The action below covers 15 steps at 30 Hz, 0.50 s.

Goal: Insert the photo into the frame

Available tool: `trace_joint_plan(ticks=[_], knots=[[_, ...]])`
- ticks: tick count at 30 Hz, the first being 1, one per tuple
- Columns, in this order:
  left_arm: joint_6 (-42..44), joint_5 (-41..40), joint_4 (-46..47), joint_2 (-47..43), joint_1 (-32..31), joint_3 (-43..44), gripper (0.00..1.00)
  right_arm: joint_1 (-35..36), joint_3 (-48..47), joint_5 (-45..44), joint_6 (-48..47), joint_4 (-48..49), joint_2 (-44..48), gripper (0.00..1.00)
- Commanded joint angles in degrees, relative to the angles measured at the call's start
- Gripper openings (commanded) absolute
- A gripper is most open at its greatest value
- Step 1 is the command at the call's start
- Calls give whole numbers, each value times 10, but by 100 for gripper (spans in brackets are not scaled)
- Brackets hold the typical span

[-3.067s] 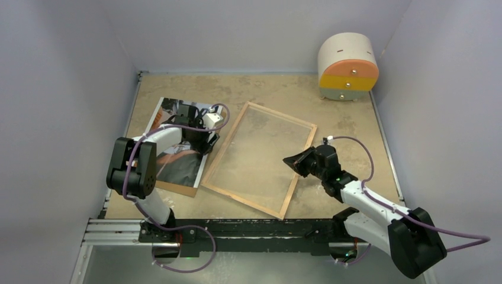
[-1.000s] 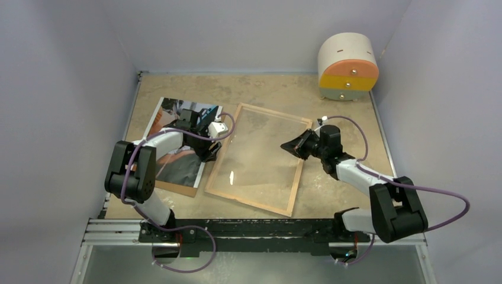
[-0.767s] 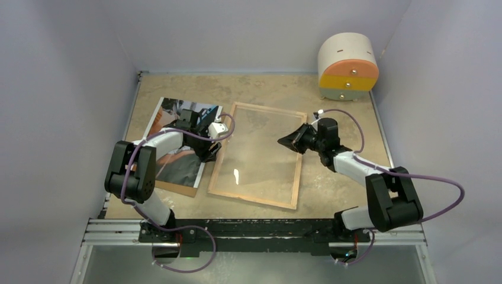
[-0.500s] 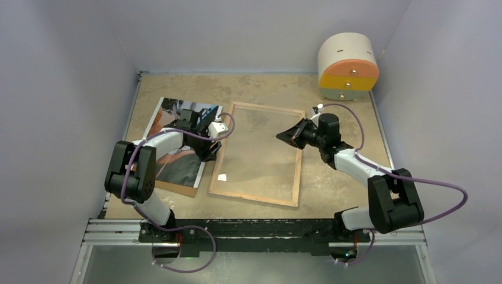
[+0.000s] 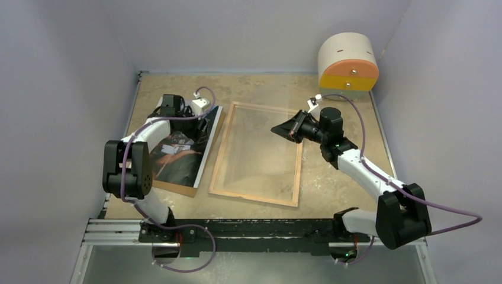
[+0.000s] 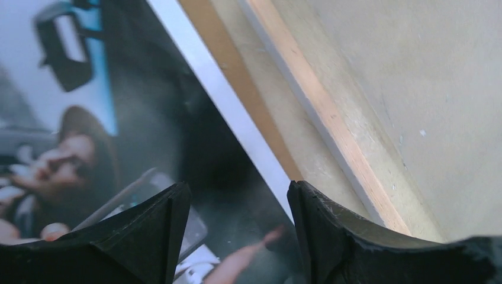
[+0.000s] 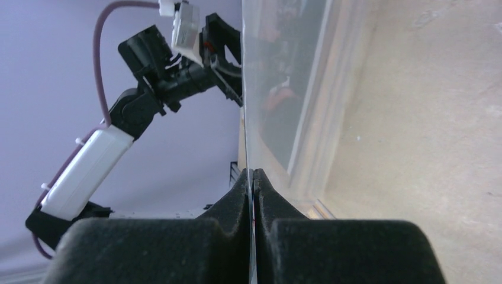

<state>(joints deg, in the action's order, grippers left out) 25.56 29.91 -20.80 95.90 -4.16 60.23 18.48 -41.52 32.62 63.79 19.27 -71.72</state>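
My left gripper point(image 6: 237, 195), jaws apart, hovers over the white border of the dark glossy photo print point(image 5: 177, 160), which lies on a brown hardboard sheet point(image 6: 231, 77). My right gripper point(image 7: 253, 177) pinches the edge of the clear glass pane point(image 7: 278, 71) over the thin wood-coloured rectangular frame point(image 5: 253, 197), which lies flat just beside the photo.

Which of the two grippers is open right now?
The left gripper, fingers spread over the photo; the right gripper is pinched shut on the glass of the frame.
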Motion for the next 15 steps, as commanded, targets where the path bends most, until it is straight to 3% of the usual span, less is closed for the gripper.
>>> trace_joint_plan(ticks=[1, 9, 15], knots=[[-58, 30, 6, -16, 37, 45, 68, 24, -63, 21, 7, 3, 12, 0], [-100, -16, 21, -32, 83, 67, 86, 45, -125, 23, 18, 7, 11, 0], [-88, -34, 23, -36, 87, 56, 95, 45, -72, 8, -2, 18, 6, 0]])
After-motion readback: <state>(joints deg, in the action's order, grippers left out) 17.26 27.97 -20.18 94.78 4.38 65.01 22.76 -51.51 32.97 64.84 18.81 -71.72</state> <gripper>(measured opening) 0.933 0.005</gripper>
